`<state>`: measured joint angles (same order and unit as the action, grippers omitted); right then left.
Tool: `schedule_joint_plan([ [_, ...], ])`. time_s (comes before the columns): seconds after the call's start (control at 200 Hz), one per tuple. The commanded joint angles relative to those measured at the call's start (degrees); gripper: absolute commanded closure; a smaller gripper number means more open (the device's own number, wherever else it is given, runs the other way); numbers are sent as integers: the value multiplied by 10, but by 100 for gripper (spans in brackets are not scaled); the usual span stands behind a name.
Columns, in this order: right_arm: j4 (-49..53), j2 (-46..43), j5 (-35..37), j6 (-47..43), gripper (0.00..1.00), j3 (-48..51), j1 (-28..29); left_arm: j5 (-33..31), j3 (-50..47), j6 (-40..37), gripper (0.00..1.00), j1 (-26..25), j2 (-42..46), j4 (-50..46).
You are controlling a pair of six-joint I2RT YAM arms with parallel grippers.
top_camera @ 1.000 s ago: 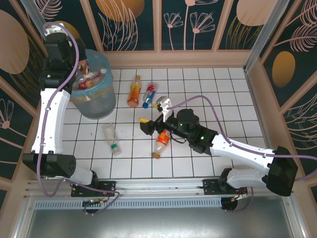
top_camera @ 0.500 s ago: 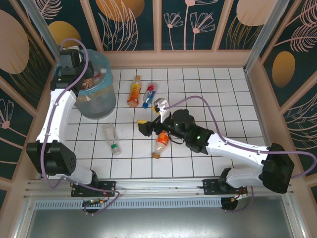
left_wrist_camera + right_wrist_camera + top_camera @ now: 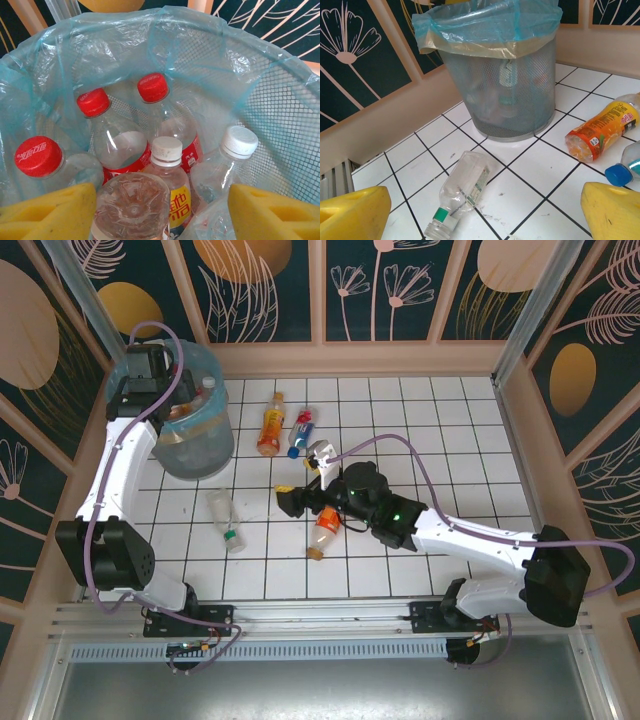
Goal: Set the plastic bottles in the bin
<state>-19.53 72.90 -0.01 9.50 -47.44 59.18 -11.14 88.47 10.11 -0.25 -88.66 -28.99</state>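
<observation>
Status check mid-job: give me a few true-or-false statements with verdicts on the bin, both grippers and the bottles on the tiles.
1. The left gripper is over the bin. True.
2. The right gripper clamps a bottle. False: it is open and empty.
3. Three red-capped bottles sit in the bin. True.
4. Every bottle is binned. False: on the tiles lie a green-banded bottle, a blue-capped bottle, an orange-labelled bottle and an orange-capped bottle.
</observation>
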Motion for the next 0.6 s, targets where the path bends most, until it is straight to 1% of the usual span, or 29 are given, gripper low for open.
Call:
schedule_joint_plan([
  [0.0, -10, 1, 4, 2, 2, 3, 5, -24, -13, -18, 37, 4, 3, 3],
  [0.17, -8, 0, 4, 6, 2, 8, 5, -23, -15, -25, 49, 14, -21, 4],
  [0.255, -5, 0, 4, 7, 2, 8, 6, -14, -18, -24, 52, 16, -30, 4],
  [0.42, -4, 0, 6, 9, 2, 6, 6, -5, -34, -17, 52, 17, -29, 14],
  [0.53, 14, 7, 25, 9, 2, -10, 6, 6, -16, -8, 52, 17, -7, 15],
  [0.596, 40, 18, 45, 14, 1, -29, 6, 5, -2, -8, 48, 17, 15, 20],
])
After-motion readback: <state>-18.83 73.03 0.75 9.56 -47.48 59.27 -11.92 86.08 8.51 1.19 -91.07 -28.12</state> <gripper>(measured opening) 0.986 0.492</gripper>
